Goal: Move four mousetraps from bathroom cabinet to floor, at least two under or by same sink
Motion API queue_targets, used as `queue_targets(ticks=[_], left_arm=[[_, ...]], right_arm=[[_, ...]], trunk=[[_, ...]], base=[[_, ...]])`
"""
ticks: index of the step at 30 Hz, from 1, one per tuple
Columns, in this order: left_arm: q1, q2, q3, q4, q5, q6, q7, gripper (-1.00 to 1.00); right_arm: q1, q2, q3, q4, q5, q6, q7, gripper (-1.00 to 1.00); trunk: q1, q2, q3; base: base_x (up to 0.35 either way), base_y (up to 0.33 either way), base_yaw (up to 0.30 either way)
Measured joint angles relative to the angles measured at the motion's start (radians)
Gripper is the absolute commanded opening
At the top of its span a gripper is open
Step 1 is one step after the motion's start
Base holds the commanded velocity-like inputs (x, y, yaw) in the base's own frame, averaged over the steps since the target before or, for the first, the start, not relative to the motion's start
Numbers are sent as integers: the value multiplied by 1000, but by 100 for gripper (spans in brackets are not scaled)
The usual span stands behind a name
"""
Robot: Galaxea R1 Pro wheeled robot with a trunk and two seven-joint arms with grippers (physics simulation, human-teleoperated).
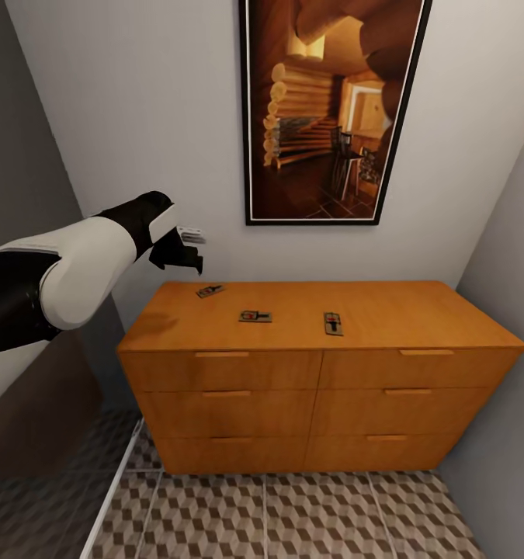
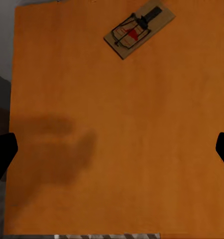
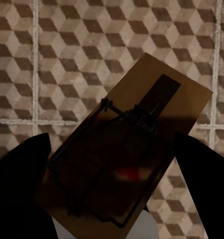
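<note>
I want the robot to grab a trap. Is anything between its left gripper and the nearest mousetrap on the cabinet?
Nothing visible is. The left gripper hangs above the cabinet top, and only bare wood lies between it and the nearest mousetrap.

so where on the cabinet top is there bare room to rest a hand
The cabinet top is bare over its right half, from the rightmost mousetrap to the right edge, and along the front left corner under the left gripper. The back-left to middle strip is crowded: mousetraps at and.

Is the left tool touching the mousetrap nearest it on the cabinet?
Apart. In the left wrist view the left tool hangs open over bare cabinet top, with the mousetrap well beyond its fingertips.
</note>
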Motion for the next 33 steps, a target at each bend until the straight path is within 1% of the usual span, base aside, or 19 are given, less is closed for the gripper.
queue_targets(ticks=[4, 6, 9, 10, 13, 17, 20, 27, 33], left_arm=[[12, 0, 0, 0, 0, -1, 0, 100], [18, 0, 0, 0, 0, -1, 0, 100], [23, 0, 0, 0, 0, -1, 0, 100], [26, 0, 0, 0, 0, -1, 0, 100], [32, 0, 0, 0, 0, -2, 0, 100], [37, 0, 0, 1, 0, -1, -1, 100], [39, -1, 0, 0, 0, -2, -2, 100], [43, -1, 0, -2, 0, -2, -2, 100], [43, -3, 0, -2, 0, -3, -2, 100]], right_arm=[[0, 0, 0, 2, 0, 7, 0, -100], [1, 0, 0, 3, 0, 26, -2, -100], [20, -1, 0, 4, 0, 96, -1, -100], [33, -2, 0, 5, 0, 131, -1, -100], [53, -9, -1, 6, -1, 191, -1, -100], [70, -36, 0, 6, -1, 260, 0, -100], [74, -45, 0, 5, -1, 280, 0, -100], [76, -44, 0, 5, -1, 288, 1, -100], [76, -42, 0, 5, -1, 286, 1, -100]], trunk=[[0, 0, 0], [0, 0, 0], [0, 0, 0], [0, 0, 0], [0, 0, 0], [0, 0, 0], [0, 0, 0], [0, 0, 0], [0, 0, 0]], base=[[88, 0, 0], [22, 0, 0], [8, 0, 0], [5, 0, 0], [2, 0, 0], [0, 0, 0], [0, 0, 0], [10, 0, 0], [199, 0, 0]])
